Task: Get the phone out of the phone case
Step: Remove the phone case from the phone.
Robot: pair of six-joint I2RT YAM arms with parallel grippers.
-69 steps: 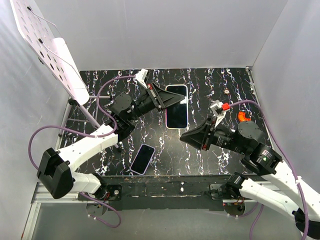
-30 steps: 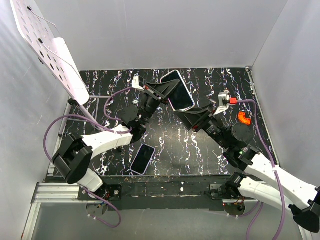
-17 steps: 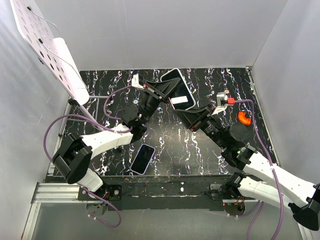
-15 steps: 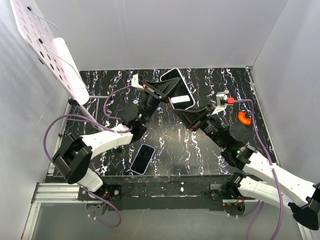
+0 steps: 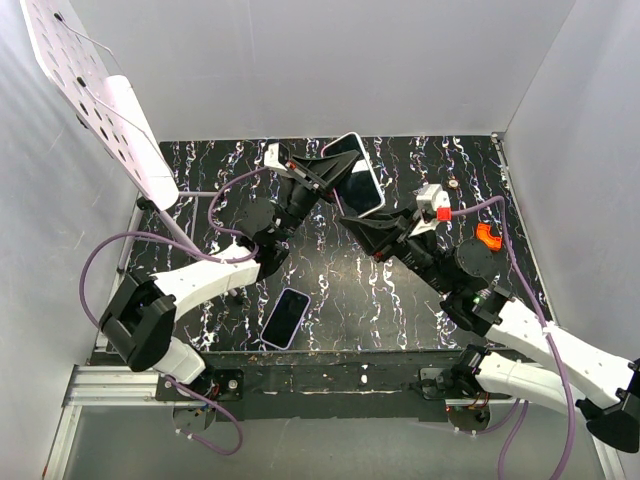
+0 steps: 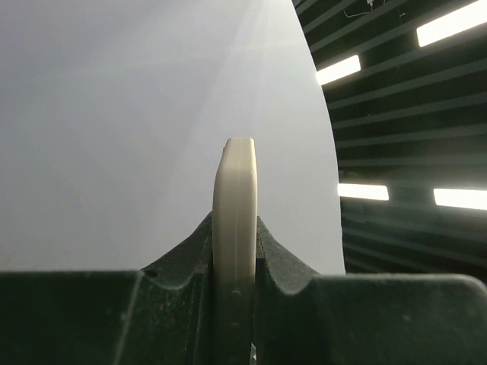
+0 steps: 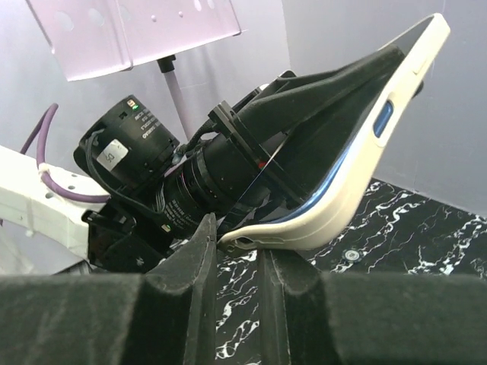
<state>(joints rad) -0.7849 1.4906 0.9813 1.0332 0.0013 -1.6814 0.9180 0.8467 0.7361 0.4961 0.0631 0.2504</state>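
My left gripper [image 5: 322,172] is shut on the edge of the cream phone case [image 5: 352,175] and holds it in the air, tilted, with the dark-screened phone [image 5: 346,168] inside. In the left wrist view the case edge [image 6: 234,220] stands upright between the jaws. My right gripper [image 5: 356,224] is just below the case's lower corner. In the right wrist view the jaws stand a narrow gap apart, with that bent corner [image 7: 251,237] lying across the fingertips [image 7: 207,226]. A blue phone edge [image 7: 338,179] shows along the case lip.
A second phone [image 5: 285,317] lies flat on the black marbled table [image 5: 420,170] near the front left. A white perforated stand [image 5: 95,100] rises at the back left. A small orange part [image 5: 487,235] lies at the right. White walls close in the table.
The left gripper raised the cased phone a little higher in the air and turned it. The right gripper moved up and left until its tips reached the case's lower corner.
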